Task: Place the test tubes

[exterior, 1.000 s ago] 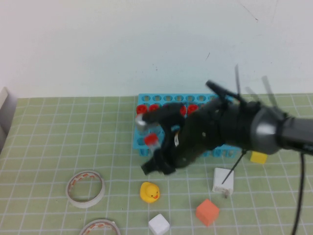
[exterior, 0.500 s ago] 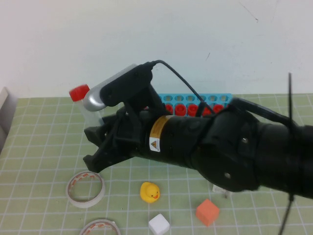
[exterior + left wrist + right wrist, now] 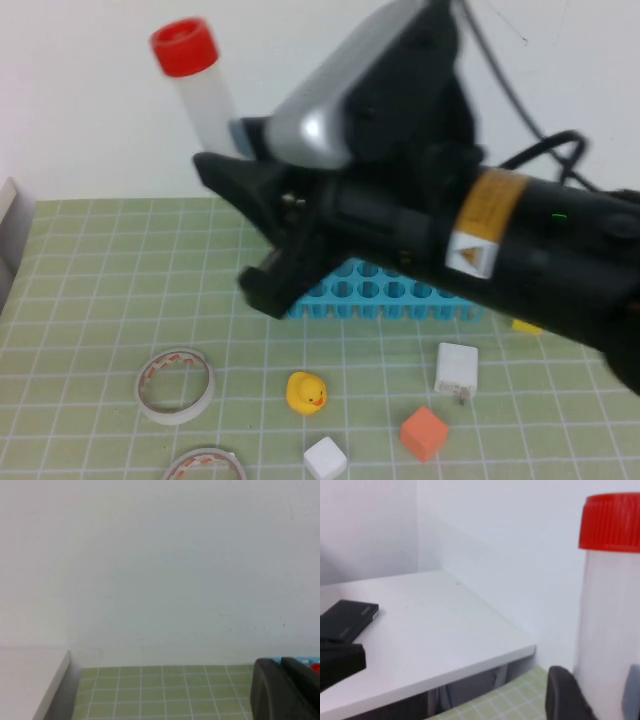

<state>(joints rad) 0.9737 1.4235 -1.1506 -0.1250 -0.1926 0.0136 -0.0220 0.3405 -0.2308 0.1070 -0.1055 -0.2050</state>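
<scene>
The right claw (image 3: 230,152) hangs high above the worktop (image 3: 90,290), close to the overhead camera, and it is clamped on the lower part of a test tube (image 3: 205,95). The tube is clear with a red screw cap (image 3: 184,47). It stands nearly upright, leaning slightly toward the worktop's left edge, well clear of everything below. In the right wrist view the same tube (image 3: 607,630) sits between a dark finger (image 3: 562,695) and a blue-grey pad, with a white ledge (image 3: 420,630) carrying a flat black device (image 3: 347,620) in the background. Under the arm, the blue test tube rack (image 3: 400,295) lies in the middle of the worktop toward its far edge, and the arm hides much of it. Nearer the front edge are a tape roll (image 3: 176,384), a second tape roll (image 3: 205,465) cut off at that edge, a yellow duck (image 3: 306,392), a white cube (image 3: 325,458), an orange cube (image 3: 424,432) and a white plug adapter (image 3: 457,370). A yellow block (image 3: 527,326) peeks out from under the arm beside the rack. The left claw (image 3: 282,690) appears only in its own wrist view, closed and empty, low over the green grid and facing the back wall.
</scene>
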